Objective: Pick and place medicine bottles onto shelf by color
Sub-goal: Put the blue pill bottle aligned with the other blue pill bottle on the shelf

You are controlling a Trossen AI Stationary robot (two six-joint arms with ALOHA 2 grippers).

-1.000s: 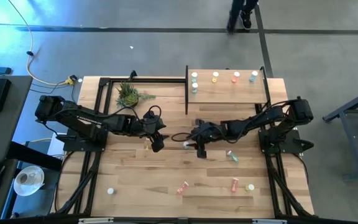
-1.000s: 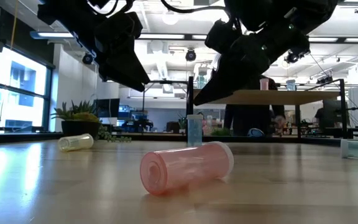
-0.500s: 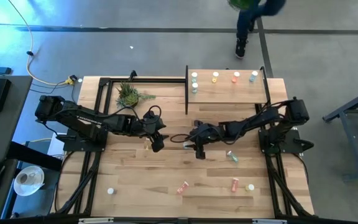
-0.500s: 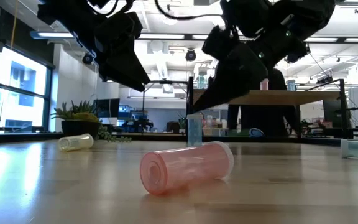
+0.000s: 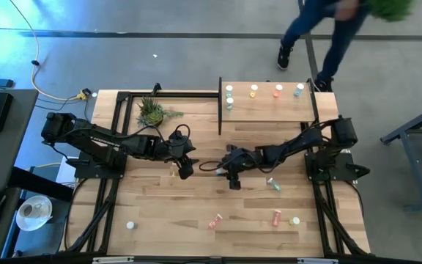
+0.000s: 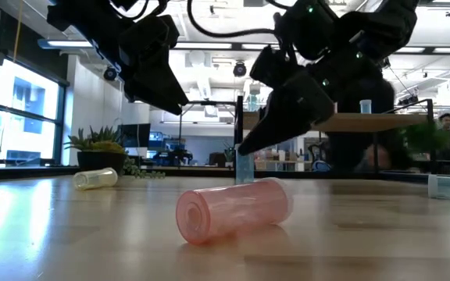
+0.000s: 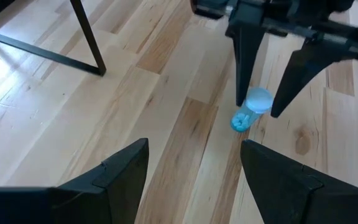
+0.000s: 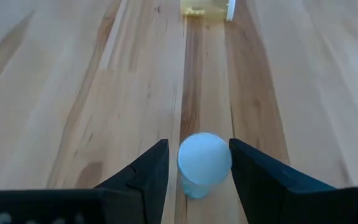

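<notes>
The worktop (image 5: pixel 152 220) carries the shelf (image 5: pixel 269 108) at its far edge, five bottles along it. Mid-worktop, the right tool (image 8: pixel 193 163) straddles an upright teal bottle (image 8: pixel 204 163), fingers open beside it; the left tool (image 7: pixel 194 158) hovers open nearby.

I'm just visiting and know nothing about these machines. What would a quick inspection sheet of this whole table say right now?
Surface: wooden tabletop, light planks, on a black frame.
Job's things: five bottles upright on the raised shelf; a teal bottle upright mid-table; a yellow bottle lying near it; more bottles lying or standing along the near side, including a pink bottle.
Clutter: potted plant beside the shelf.
Grippers: right tool straddles the teal bottle, jaws apart, not yet closed; left tool open, hovering mid-table.
Cables: black cable looped between the arms; yellow cable on the floor.
Surroundings: a person walking past behind the table.
</notes>
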